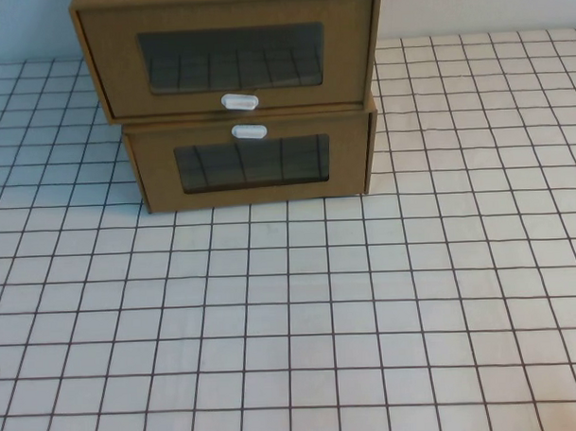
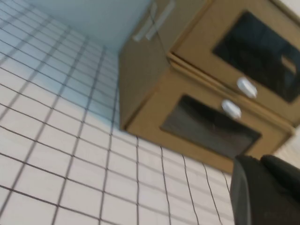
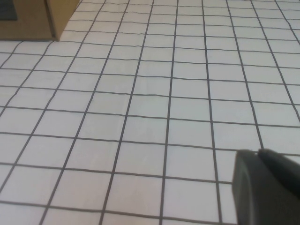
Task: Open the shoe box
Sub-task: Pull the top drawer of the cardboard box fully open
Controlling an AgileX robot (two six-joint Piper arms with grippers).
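Left gripper facing closed shoe boxes — stacked, right gripper over table

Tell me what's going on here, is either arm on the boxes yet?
Not yet. Two brown boxes are stacked at the back of the checked table: the upper shoe box sits on the lower shoe box, both fronts closed, with the upper handle and lower handle untouched. The left claw is low near the table, facing the boxes but apart from them. The right claw is shut and empty over bare table, also away from them.
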